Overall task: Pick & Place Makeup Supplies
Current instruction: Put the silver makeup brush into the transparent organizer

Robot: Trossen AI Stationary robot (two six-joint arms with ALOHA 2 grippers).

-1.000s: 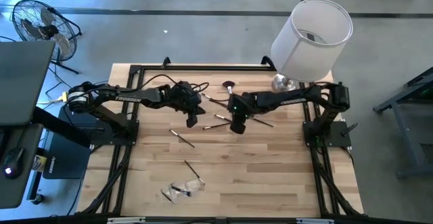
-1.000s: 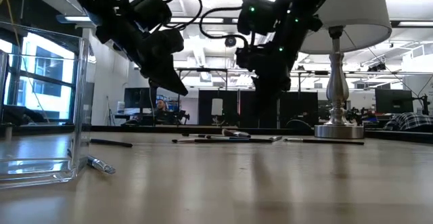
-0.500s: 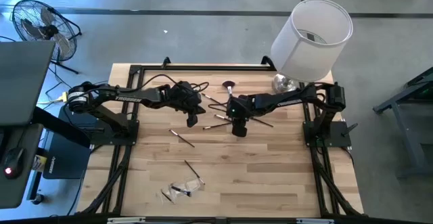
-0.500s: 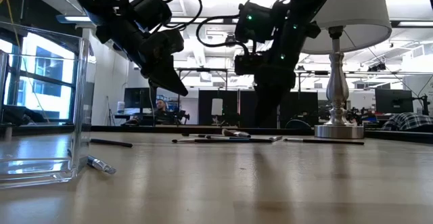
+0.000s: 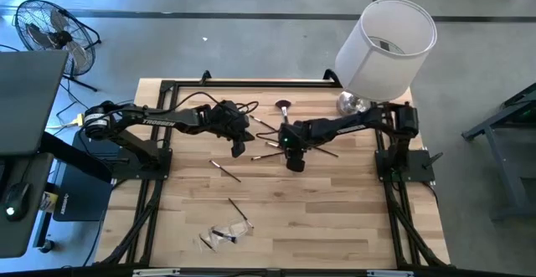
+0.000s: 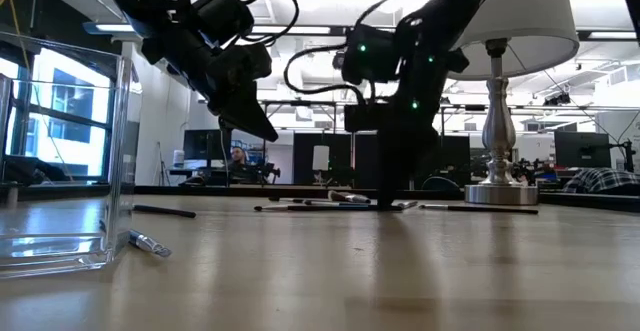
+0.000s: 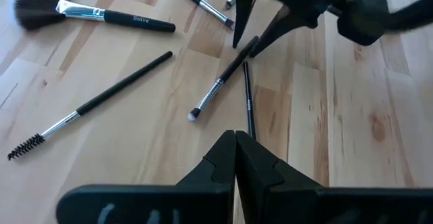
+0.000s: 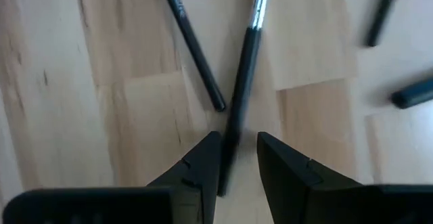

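My right end effector [image 8: 235, 158] is down at the bench [image 5: 335, 218], fingers parted a little and straddling a brush [image 8: 242, 75] without pinching it yet. A second brush [image 8: 191, 45] ends right beside my near finger [image 8: 200, 162]; I judge that closing now could drag it along or roll my target out of the gap. If I press lower, the tips may scrape the wood. The rest of the brushes lie scattered nearby, the fluffy one [image 7: 88, 13] farther off. My left end effector [image 7: 235, 158] hovers close by, fingers together and empty; any sideways drift risks the two arms bumping.
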